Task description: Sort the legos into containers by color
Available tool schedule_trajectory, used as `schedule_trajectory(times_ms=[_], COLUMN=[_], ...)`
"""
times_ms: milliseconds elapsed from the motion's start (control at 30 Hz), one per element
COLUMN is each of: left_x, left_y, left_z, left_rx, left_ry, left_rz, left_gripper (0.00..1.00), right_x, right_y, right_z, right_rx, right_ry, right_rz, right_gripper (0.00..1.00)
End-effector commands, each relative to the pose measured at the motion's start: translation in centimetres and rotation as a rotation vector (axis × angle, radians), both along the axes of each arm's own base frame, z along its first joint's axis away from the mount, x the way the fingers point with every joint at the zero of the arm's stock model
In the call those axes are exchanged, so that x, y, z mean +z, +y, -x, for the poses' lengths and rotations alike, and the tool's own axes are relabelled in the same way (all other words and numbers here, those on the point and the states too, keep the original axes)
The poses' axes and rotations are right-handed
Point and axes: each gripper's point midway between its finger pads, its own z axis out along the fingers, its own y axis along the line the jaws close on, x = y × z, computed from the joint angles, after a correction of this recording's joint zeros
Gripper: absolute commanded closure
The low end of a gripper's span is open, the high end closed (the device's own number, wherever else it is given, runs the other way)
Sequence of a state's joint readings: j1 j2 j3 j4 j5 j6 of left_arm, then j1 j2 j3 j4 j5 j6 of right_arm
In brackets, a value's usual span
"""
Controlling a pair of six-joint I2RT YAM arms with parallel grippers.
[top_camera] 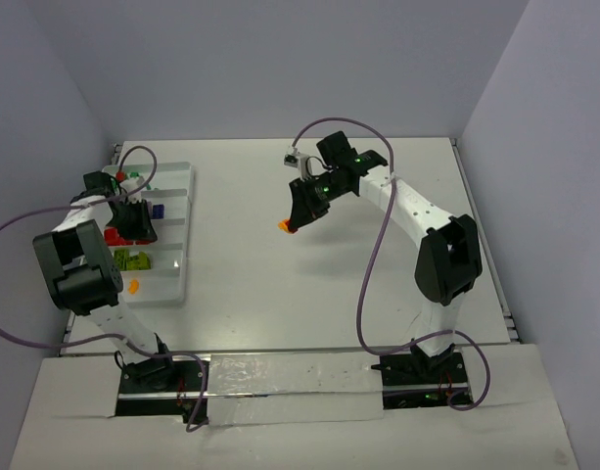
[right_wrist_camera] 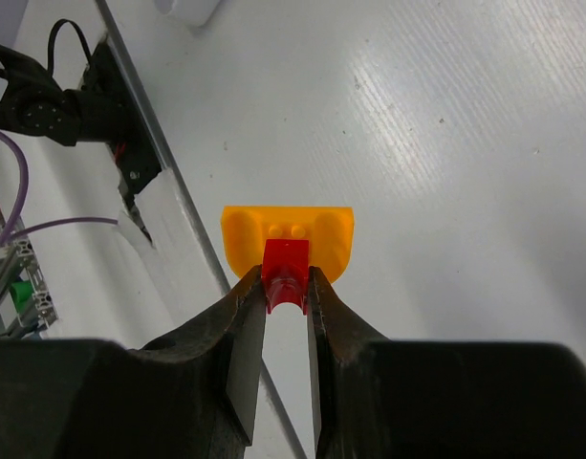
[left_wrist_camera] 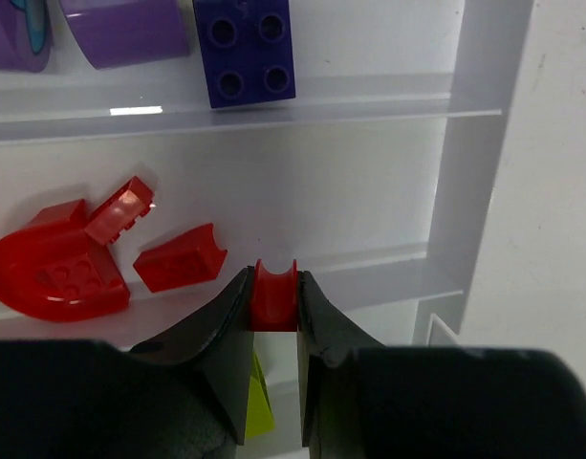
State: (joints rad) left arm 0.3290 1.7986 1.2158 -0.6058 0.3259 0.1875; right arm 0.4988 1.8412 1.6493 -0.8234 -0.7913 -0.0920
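Note:
The white tray (top_camera: 177, 176) lies at the left, with red (top_camera: 115, 235), lime green (top_camera: 133, 259) and orange (top_camera: 133, 286) legos in separate compartments. My left gripper (top_camera: 138, 223) hangs over it, shut on a small red lego (left_wrist_camera: 273, 296) above the compartment ridge beside the other red legos (left_wrist_camera: 58, 273). Purple pieces (left_wrist_camera: 125, 29) and a dark blue-purple brick (left_wrist_camera: 245, 48) lie one compartment further. My right gripper (top_camera: 292, 221) is over mid-table, shut on a red lego (right_wrist_camera: 286, 263) that is stuck to an orange piece (right_wrist_camera: 288, 234), both lifted off the surface.
The tray's right wall (left_wrist_camera: 479, 143) runs beside the left gripper. Purple cables (top_camera: 373, 245) loop around both arms. Grey walls close the table on three sides. A strip of silver tape (top_camera: 280, 377) covers the near edge between the two arm bases.

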Motion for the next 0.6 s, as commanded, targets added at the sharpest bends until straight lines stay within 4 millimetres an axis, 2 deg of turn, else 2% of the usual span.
schedule_trajectory(times_ms=[0,167,267,400,500,567], left_x=[1.6,1.3,2.7,4.7,9.1,12.6], left_y=[1.1,1.1,0.8,0.2,-2.6,-6.4], left_z=[-3.3,-3.9,-4.2,-4.2,-3.9,-3.0], left_rx=[0.016,0.017,0.004,-0.009,-0.053,-0.120], left_ry=[-0.098,-0.089,-0.121,-0.152,-0.239,-0.296], left_rz=[-0.022,-0.006,0.005,0.026,0.150,0.278], left_gripper=[0.70,0.55,0.46,0.45,0.44,0.43], right_x=[1.6,1.7,1.7,1.9,2.3,2.5], right_y=[0.4,0.4,0.0,-0.3,-0.2,-0.4], right_z=[-1.4,-1.9,-2.8,-3.8,-4.8,-5.2], right_rx=[-0.020,-0.035,-0.075,-0.123,-0.167,-0.201], right_ry=[-0.066,-0.085,-0.124,-0.159,-0.241,-0.299], right_rz=[-0.030,-0.024,0.001,0.028,0.062,0.099], right_gripper=[1.00,1.00,1.00,1.00,1.00,1.00])
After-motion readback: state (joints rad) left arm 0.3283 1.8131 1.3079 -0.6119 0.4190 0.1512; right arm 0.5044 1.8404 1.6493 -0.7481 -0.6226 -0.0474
